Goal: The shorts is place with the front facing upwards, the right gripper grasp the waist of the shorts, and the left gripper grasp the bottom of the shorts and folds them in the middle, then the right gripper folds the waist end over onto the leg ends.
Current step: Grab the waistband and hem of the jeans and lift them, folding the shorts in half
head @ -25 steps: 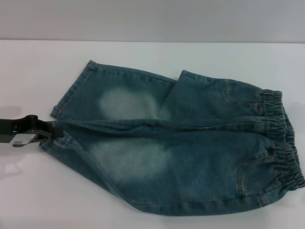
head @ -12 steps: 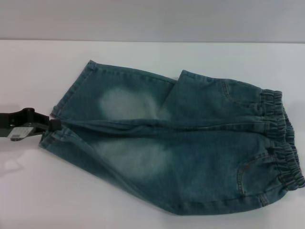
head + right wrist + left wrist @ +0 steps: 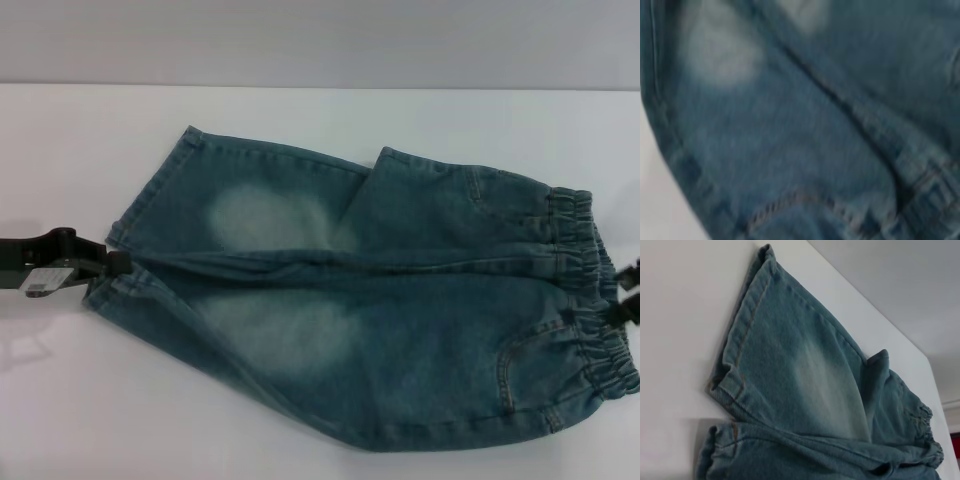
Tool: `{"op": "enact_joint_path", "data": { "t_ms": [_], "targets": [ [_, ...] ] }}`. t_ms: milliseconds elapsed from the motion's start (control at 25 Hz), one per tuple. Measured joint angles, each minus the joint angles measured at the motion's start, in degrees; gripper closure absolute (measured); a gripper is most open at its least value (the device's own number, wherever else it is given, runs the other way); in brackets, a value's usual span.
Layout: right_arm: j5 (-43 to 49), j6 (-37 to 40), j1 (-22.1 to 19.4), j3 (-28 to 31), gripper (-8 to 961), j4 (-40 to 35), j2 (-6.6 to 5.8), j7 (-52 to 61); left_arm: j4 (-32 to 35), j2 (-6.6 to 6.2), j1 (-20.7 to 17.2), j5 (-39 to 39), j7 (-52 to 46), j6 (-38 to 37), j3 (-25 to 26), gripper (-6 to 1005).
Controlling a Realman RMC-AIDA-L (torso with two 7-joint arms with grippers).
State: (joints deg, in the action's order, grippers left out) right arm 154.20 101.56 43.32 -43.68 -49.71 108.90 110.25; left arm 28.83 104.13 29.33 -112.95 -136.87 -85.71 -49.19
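Note:
The blue denim shorts [image 3: 380, 300] lie flat across the white table, front up. The ruffled waist [image 3: 592, 330] is at the right and the leg ends [image 3: 150, 190] are at the left. My left gripper [image 3: 112, 263] reaches in from the left, its tip at the hems where the two legs meet. The left wrist view shows the far leg's stitched hem [image 3: 735, 370] close up, with no fingers in view. At the right edge my right gripper [image 3: 630, 290] shows as two separate black tips over the waistband, open. In the right wrist view, denim [image 3: 790, 125] with a pocket seam fills the picture.
The white table [image 3: 60, 400] runs bare to the left and front of the shorts. Its far edge meets a grey wall [image 3: 320, 40]. The waistband lies close to the right edge of the head view.
The right gripper's black tips have come into sight at the right edge over the waistband. The left gripper stayed at the hems. The shorts have barely shifted.

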Motion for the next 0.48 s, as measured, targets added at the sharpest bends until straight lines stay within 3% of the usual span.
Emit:
{"op": "enact_joint_path", "data": {
  "t_ms": [480],
  "targets": [
    [-2.23, -3.63, 0.34, 2.56, 302, -0.37, -0.72, -1.31, 0.02, 0.49, -0.3, 0.07, 0.03, 0.52, 1.39, 944]
  ]
}}
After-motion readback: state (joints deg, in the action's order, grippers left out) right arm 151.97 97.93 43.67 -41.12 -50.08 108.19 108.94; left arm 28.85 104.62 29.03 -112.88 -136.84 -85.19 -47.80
